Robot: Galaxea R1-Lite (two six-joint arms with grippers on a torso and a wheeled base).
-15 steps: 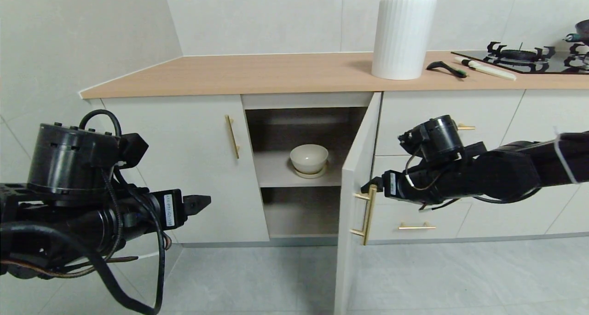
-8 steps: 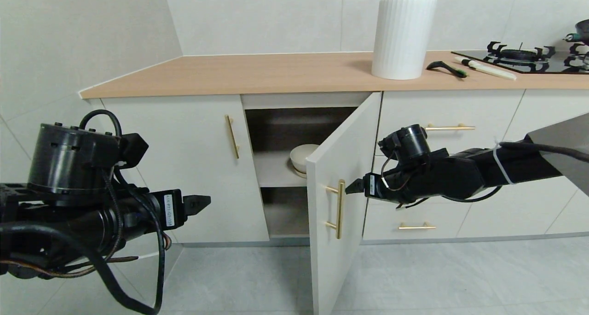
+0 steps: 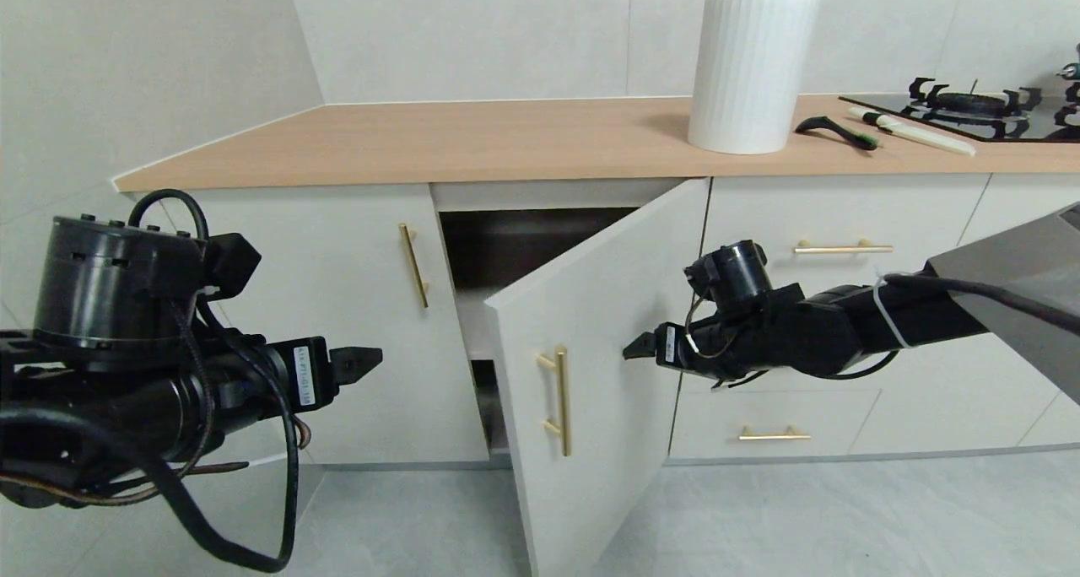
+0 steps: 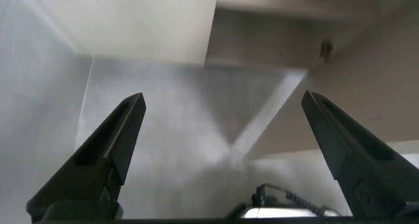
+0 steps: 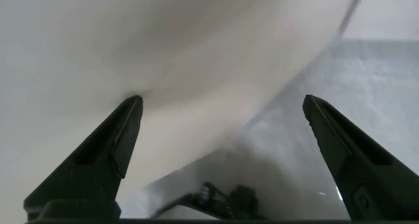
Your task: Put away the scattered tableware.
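Light wood countertop [image 3: 472, 142] runs along a pale tiled wall, with grey tile floor [image 3: 759, 518] below. On the counter: tall white ribbed cylinder [image 3: 751, 71], then black-handled peeler [image 3: 831, 127] and white knife [image 3: 915, 132] just beside the black gas hob [image 3: 970, 109]. White cabinet door with brass bar handle [image 3: 607, 307] stands half open and hides the shelf behind it. Right gripper [image 3: 631, 351] sits at the door's outer face; left gripper [image 3: 363, 363] is low, well apart from the cabinets. Wrist views add that both have fingers spread wide and empty, and the right one looks close onto door face and floor.

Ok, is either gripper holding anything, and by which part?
Nothing is held. Left gripper and right gripper are open and empty; the right is by the cabinet door, off its handle.
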